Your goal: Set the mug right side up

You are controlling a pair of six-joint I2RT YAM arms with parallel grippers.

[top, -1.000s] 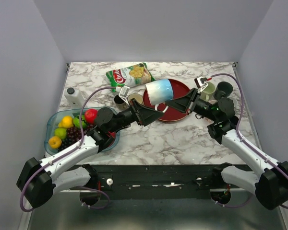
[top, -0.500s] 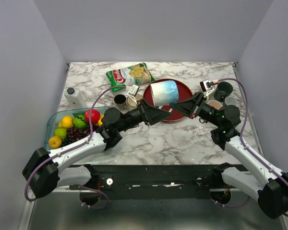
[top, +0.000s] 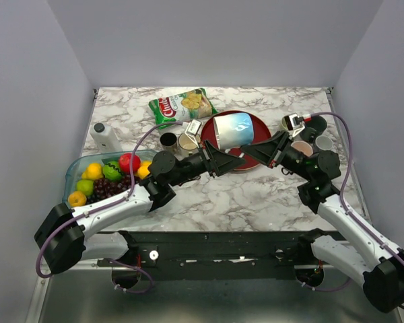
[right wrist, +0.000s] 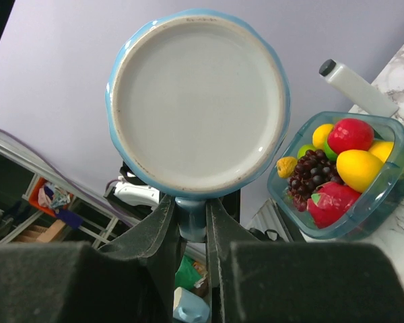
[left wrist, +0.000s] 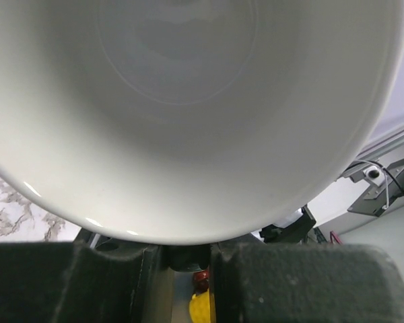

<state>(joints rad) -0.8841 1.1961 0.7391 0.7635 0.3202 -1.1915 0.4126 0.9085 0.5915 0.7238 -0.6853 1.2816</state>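
The mug, light blue outside and white inside, hangs on its side above the red plate. My right gripper comes in from the right and is shut on the mug's handle just under its base. From the left, my left gripper reaches the same spot under the mug. In the left wrist view the mug's white inside fills the frame, and the left gripper has its jaws drawn close around a dark piece right under the rim.
A clear tub of fruit stands at the left, with a white bottle behind it. A chips bag lies at the back. Two small cups stand left of the plate, and several cups at the right.
The left gripper's jaws have closed from wide open to narrow under the mug. Both arms and the mug have shifted slightly right, and the mug has turned a little.
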